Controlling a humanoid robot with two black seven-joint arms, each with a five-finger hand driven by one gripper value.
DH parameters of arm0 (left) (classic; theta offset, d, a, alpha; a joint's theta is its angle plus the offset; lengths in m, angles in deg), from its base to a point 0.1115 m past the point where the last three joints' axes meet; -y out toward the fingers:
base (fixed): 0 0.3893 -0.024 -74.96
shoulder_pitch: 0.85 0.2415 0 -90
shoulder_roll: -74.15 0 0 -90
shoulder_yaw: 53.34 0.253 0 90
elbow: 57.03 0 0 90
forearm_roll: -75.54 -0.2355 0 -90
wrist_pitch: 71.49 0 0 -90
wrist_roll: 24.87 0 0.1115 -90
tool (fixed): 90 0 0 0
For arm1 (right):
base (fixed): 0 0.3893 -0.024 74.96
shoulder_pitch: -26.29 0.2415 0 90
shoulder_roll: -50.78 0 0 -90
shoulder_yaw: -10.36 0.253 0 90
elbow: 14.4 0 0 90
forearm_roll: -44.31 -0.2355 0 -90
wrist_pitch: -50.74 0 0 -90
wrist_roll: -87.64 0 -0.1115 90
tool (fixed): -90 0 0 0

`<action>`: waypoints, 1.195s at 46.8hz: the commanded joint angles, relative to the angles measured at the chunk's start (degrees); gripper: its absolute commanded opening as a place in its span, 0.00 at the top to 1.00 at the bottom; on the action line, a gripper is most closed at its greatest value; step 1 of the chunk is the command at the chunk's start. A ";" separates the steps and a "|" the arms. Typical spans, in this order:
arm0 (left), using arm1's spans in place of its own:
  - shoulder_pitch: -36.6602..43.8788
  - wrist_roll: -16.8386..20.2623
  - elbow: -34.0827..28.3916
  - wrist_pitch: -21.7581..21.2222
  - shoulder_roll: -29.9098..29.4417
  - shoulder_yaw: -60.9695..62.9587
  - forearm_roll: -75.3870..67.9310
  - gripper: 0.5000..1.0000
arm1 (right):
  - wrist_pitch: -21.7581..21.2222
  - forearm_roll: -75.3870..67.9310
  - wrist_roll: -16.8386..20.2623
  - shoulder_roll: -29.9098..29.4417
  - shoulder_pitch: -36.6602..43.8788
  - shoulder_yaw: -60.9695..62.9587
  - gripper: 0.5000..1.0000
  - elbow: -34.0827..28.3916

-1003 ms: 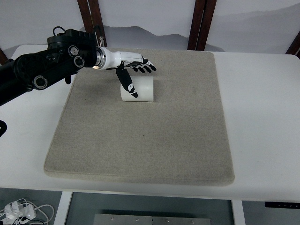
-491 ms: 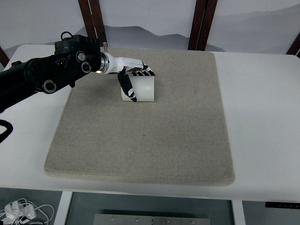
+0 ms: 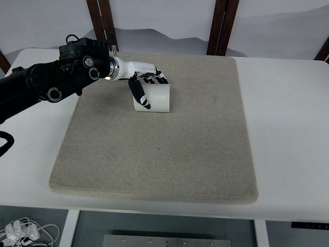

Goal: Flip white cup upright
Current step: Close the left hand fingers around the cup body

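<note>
A white rectangular table (image 3: 288, 128) carries one large grey-beige felt mat (image 3: 164, 154), and on the far part of that mat lies a single white cylindrical cup (image 3: 156, 98), resting on its side. Nothing else sits on the mat, and the space around the cup is free on its near and right sides. Beyond the table, four dark brown wooden posts (image 3: 216, 25) stand in two pairs against a pale wall. Below the table's near edge, at the bottom left corner, a tangle of white cables (image 3: 23, 231) lies on the floor.

One arm is in the frame: the black jointed left arm (image 3: 46, 82), which enters from the left edge and reaches across the mat's far-left corner. It ends in a white wrist and the left hand (image 3: 144, 82), whose fingers are black and white. The hand is closed onto the cup: the dark fingertips (image 3: 157, 78) curl over the cup's far upper side, while the thumb (image 3: 139, 92) slants down across its left end, pressing against the front. The cup is thus pinched between thumb and fingers while it touches the mat.
</note>
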 commanded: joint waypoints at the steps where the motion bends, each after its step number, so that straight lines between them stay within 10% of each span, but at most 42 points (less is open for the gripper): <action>1: 0.09 -0.21 -0.08 -0.01 0.00 0.00 -0.05 0.24 | 0.00 -0.01 0.00 0.00 0.00 0.00 0.10 0.00; 21: 0.09 -0.21 -0.08 -0.10 0.00 0.09 -0.05 0.17 | 0.00 -0.01 0.00 0.00 0.00 0.00 0.10 0.00; 43: 0.00 -0.21 -0.08 -0.28 0.00 1.05 -0.05 0.44 | 0.00 -0.01 0.00 0.00 0.00 0.00 0.10 0.00; 56: -0.17 -0.12 -0.08 -0.37 0.00 1.05 -0.05 0.07 | 0.00 -0.01 0.00 0.00 0.00 0.00 0.10 0.00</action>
